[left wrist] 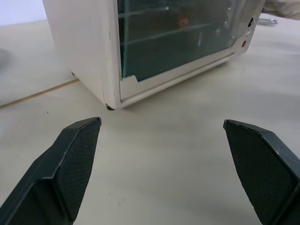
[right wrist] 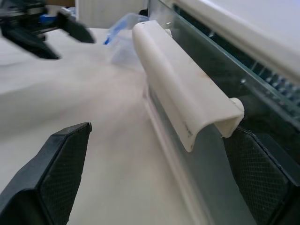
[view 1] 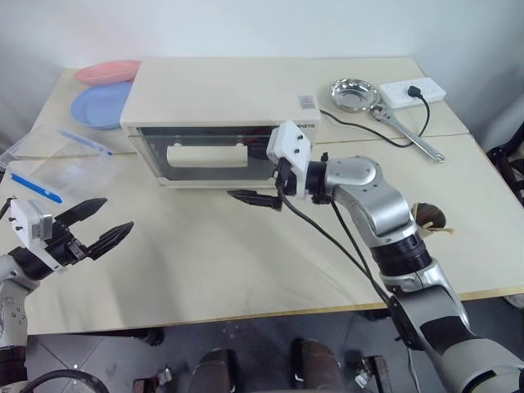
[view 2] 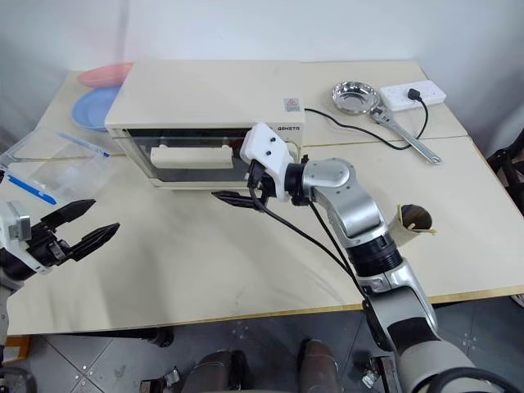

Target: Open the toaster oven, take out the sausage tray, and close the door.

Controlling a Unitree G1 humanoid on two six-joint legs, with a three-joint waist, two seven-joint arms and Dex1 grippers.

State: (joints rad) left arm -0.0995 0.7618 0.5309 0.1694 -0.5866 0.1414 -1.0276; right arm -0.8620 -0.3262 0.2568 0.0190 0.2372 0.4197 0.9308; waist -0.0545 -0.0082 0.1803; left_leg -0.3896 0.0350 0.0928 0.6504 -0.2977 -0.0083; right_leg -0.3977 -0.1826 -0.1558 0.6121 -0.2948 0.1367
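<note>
The toaster oven (view 1: 221,106) sits on the table (view 1: 246,262) straight ahead of me, its door (view 1: 209,154) slightly ajar at the top, the wide cream bar handle (right wrist: 180,79) across the upper glass. Through the glass I see racks and something small and reddish inside, but I cannot make out the sausage tray.

My right gripper (view 1: 255,197) reaches across the oven's front at the end nearest the control panel, fingers spread wide and grasping nothing. Seen from that wrist, one fingertip (right wrist: 255,176) lies close against the glass just below the handle's near end, while the other is out over bare table; the handle runs away from between them.

My left gripper (view 1: 97,224) hangs off to the oven's left front corner, well apart from it, fingers likewise wide and empty, pointing toward that corner. Just beyond those fingers is a clear plastic box with blue clips (view 1: 57,168).

Past the oven are two plates (view 1: 102,90), a steel bowl (view 1: 354,93), a wrench (view 1: 409,135) and a power strip (view 1: 412,90).
</note>
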